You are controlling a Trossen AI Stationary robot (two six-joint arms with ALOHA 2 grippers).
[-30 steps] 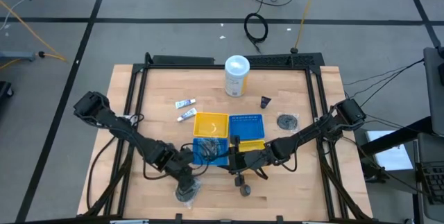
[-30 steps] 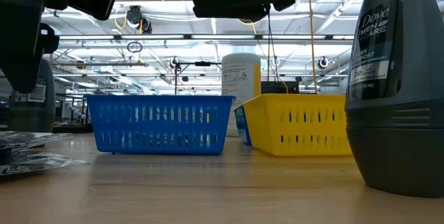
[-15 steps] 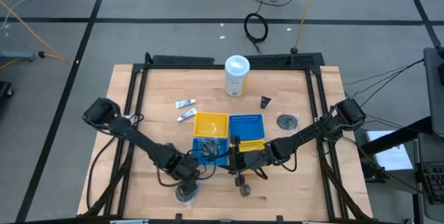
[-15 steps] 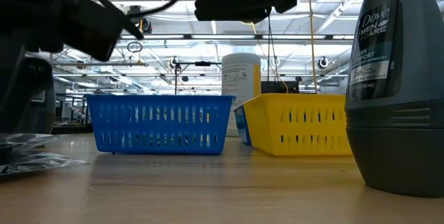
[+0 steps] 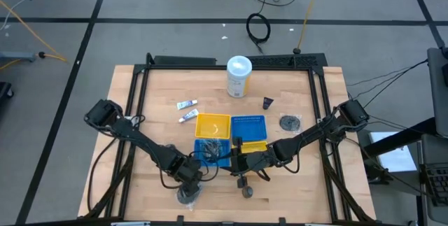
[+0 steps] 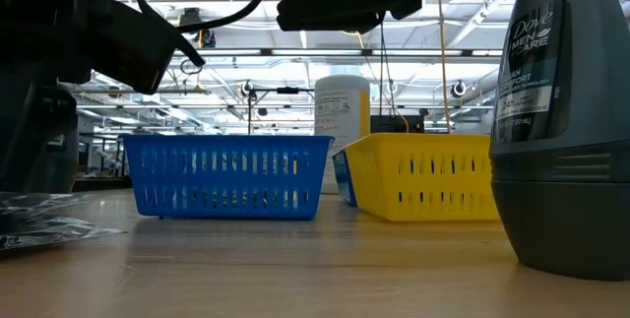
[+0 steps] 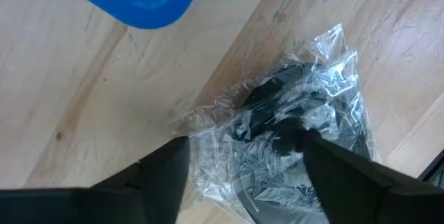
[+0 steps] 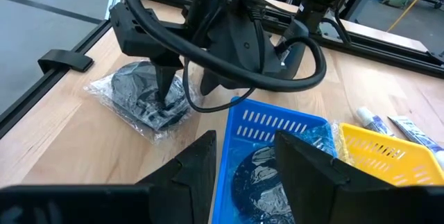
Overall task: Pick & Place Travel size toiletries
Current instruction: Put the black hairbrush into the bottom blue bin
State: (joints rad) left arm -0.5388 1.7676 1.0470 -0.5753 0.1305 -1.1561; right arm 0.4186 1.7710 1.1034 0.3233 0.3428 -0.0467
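A dark grey mesh puff in a clear wrapper lies flat on the table near its front edge; it also shows in the left wrist view and the right wrist view. My left gripper is open and points down over it, one finger at each side. My right gripper is open and empty above the near blue tray, which holds another wrapped puff. Two white tubes, a small black piece and a wrapped puff lie farther back. My left gripper comes at the wrapped puff from above, its fingers pointing down. One fingertip stands over the dark puff and the other at the wrapper's edge. I cannot tell whether they touch the wrapper. The puff lies flat on the table.
A dark deodorant stick stands upright near the front edge, right of the puff, and looms in the low view. Yellow and blue trays stand mid-table. A white canister stands at the back.
My left arm has swung a little toward the table's right edge, and its gripper has come down over the wrapped puff, then held still. The puff has stayed where it was. My right arm has kept still.
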